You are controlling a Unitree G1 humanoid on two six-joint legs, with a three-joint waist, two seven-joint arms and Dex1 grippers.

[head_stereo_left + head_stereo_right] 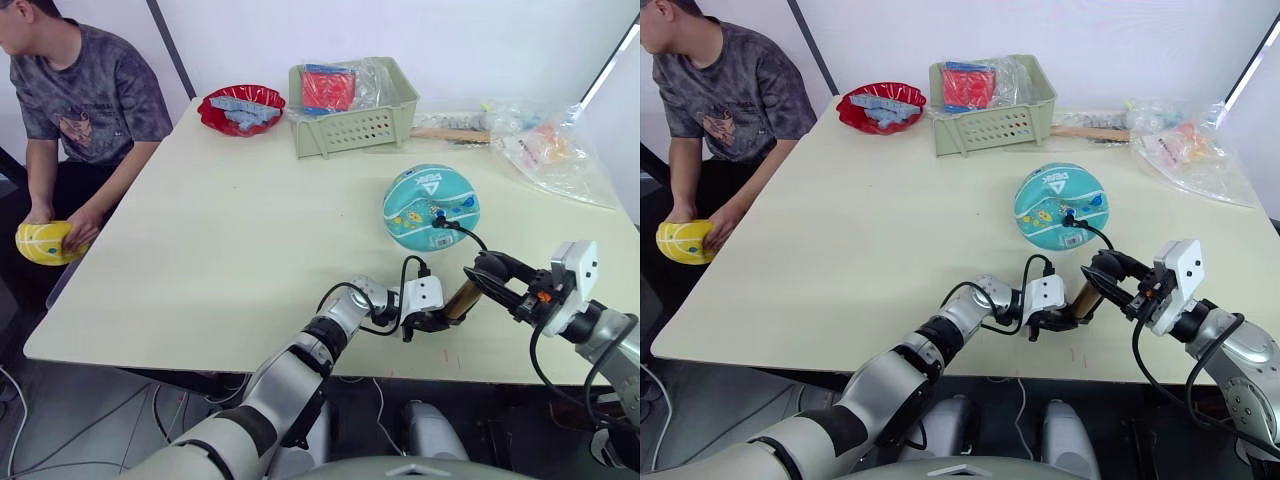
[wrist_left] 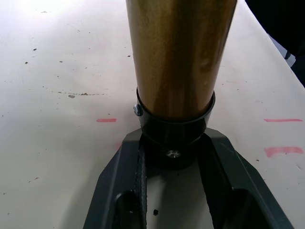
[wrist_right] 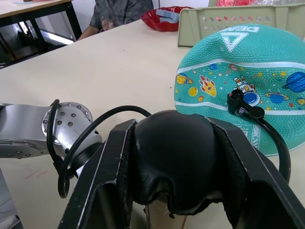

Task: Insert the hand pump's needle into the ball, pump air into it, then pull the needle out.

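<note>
Table [image 1: 220, 240]: ball [image 1: 431, 207] with needle [image 1: 438, 220] in; pump [image 1: 462, 299] clamped at base by left gripper [image 1: 432, 320], at handle by right gripper [image 1: 492, 270].

The ball [image 1: 431, 207] sits mid-tabletop [image 1: 230, 240] — basket [image 1: 352, 106] behind it, hand pump [image 1: 462, 299] in front, bowl [image 1: 241, 108] left of the basket.

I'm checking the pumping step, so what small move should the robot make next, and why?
Probably pull the handle out with the right end effector for a stroke. The needle fitting already sits on the ball, the left end effector clamps the hand pump at its base, and the right grips the black handle.
</note>
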